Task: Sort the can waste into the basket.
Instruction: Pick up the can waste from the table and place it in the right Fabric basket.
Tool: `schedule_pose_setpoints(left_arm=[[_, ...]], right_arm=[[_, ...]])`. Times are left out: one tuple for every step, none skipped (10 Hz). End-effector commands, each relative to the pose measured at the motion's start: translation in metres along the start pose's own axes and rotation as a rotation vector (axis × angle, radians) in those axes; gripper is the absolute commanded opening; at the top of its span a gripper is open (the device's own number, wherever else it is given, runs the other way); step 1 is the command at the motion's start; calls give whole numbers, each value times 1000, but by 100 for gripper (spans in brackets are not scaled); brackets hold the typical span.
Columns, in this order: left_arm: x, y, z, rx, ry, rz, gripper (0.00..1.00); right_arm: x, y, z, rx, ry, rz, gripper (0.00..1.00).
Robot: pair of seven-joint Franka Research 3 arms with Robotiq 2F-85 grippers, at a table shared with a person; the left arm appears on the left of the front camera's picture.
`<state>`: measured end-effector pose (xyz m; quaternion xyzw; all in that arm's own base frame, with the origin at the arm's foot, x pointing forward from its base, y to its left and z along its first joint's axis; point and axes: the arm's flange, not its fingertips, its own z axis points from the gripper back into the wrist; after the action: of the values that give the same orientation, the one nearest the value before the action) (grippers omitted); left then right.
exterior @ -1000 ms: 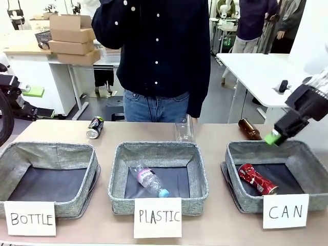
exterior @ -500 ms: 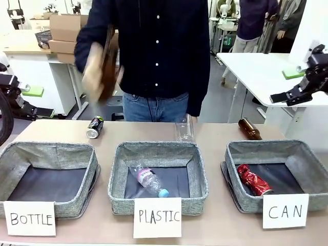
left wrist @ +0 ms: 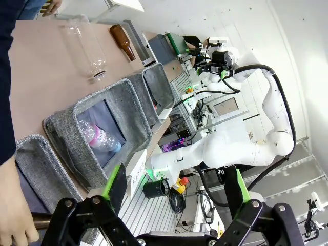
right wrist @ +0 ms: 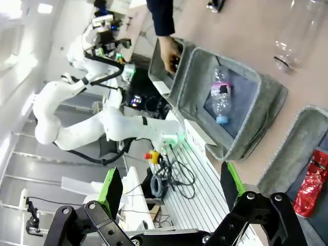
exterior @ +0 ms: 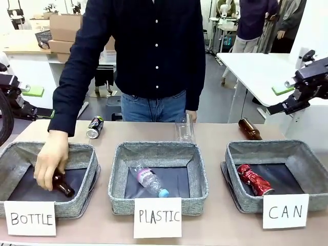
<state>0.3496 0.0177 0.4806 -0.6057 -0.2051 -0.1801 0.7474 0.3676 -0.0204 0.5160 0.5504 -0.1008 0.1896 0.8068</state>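
The dented red can (exterior: 254,180) lies on the dark lining of the basket (exterior: 234,154) at the right end of the row, the one with the white "CAN" sign (exterior: 285,210) leaning on its front wall. From the right wrist the same can (right wrist: 311,183) shows at the picture's right edge. The black can (exterior: 95,127) lies on its side on the table (exterior: 215,225), well apart from that basket, behind the basket marked "BOTTLE" (exterior: 77,202).

The right gripper (exterior: 281,98) hangs in the air above and beyond the "CAN" basket, jaws spread wide with nothing between them (right wrist: 171,187). The left gripper (exterior: 37,102) is off the table's left edge, its jaws also wide apart and empty (left wrist: 178,182).

A person's hand (exterior: 51,159) reaches into the "BOTTLE" basket, wrapped around a brown bottle (exterior: 64,187). In the middle basket (exterior: 119,197), marked "PLASTIC", lies a clear plastic bottle (exterior: 149,179) with a blue cap. A second clear bottle (exterior: 185,129) lies just behind it, and another brown bottle (exterior: 249,128) lies behind the "CAN" basket.
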Motion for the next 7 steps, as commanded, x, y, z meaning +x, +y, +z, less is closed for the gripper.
schedule_pose_setpoints(left_arm=[[2, -1, -3, -23, -19, -22, 100], [2, -1, -3, -23, -19, -22, 100], [2, -1, -3, -23, -19, -22, 100], [2, -1, -3, -23, -19, -22, 100], [2, -1, -3, -23, -19, -22, 100], [2, -1, -3, -23, -19, -22, 100], [0, 0, 0, 0, 0, 0, 100]], right_arm=[[1, 0, 4, -16, -10, 34, 100], [1, 0, 4, -16, -10, 34, 100], [1, 0, 4, -16, -10, 34, 100], [1, 0, 4, -16, -10, 34, 100], [1, 0, 4, -16, -10, 34, 100], [1, 0, 4, -16, -10, 34, 100], [1, 0, 4, -16, -10, 34, 100]])
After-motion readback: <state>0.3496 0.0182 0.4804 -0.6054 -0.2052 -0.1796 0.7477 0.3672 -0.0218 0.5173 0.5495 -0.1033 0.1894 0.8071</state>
